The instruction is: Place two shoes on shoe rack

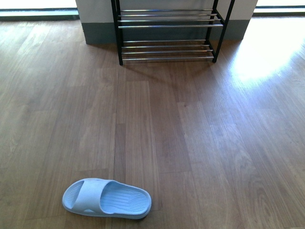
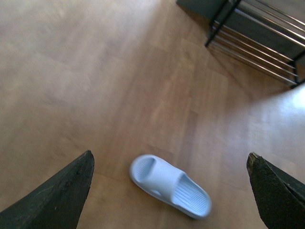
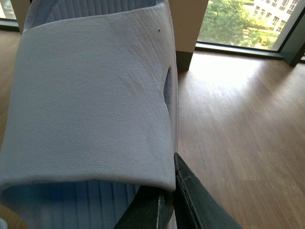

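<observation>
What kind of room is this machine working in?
Probably a home entryway or living space: a wood-plank floor, a shoe rack against the wall, a slipper lying on the floor, and a large window facing trees.

The shoe rack [image 1: 167, 26] stands on the floor [image 1: 190, 133], backed against the wall [image 1: 97, 19]. One slipper [image 1: 106, 197] lies on the floor well in front of the rack and left of it, far apart. A second slipper [image 3: 90, 95] sits in the right tool [image 3: 171, 191].
</observation>
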Motion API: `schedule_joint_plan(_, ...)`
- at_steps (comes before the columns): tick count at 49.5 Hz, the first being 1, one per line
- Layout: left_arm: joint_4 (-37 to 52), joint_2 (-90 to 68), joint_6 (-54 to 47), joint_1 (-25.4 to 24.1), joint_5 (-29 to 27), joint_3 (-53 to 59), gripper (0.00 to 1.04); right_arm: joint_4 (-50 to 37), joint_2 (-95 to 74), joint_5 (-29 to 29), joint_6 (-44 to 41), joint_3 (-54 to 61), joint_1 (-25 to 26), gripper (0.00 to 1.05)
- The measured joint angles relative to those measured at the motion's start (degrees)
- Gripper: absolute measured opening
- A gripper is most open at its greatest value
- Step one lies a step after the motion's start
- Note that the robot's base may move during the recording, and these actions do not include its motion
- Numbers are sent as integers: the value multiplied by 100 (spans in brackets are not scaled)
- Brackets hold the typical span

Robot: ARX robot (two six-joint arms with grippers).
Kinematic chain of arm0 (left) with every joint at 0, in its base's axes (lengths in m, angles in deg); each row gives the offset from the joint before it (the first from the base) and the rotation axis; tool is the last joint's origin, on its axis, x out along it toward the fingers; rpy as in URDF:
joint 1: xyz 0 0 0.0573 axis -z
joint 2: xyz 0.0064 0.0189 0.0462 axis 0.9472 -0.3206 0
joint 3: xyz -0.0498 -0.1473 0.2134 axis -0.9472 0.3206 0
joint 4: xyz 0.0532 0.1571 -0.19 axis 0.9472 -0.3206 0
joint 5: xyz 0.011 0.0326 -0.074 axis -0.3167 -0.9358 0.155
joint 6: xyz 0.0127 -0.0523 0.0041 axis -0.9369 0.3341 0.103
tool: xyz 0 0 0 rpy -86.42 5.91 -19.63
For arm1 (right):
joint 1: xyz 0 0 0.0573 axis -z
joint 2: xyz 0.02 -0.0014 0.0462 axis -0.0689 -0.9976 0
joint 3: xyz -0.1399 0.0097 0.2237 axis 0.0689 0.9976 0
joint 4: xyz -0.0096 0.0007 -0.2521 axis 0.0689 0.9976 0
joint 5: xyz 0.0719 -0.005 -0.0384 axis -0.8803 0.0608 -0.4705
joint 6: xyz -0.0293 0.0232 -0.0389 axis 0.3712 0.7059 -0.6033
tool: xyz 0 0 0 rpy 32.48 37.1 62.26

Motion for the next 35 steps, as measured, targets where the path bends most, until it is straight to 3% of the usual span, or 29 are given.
schedule_joint_plan(7, 809, -1147, 968, 289, 398, -125, 95, 0, -2, -2, 0, 0, 0, 2)
schedule_joint_plan(19, 2323, -3974, 1296, 1005, 638, -782, 95, 0, 0, 0, 0, 0, 0, 2)
schedule_joint_plan(27, 2946, -5980, 1421, 1045, 765, -1246, 95, 0, -2, -2, -2, 0, 0, 2)
schedule_joint_plan(35, 3025, -7849, 1539, 1014, 815, -1860, 95, 0, 0, -2, -2, 0, 0, 2)
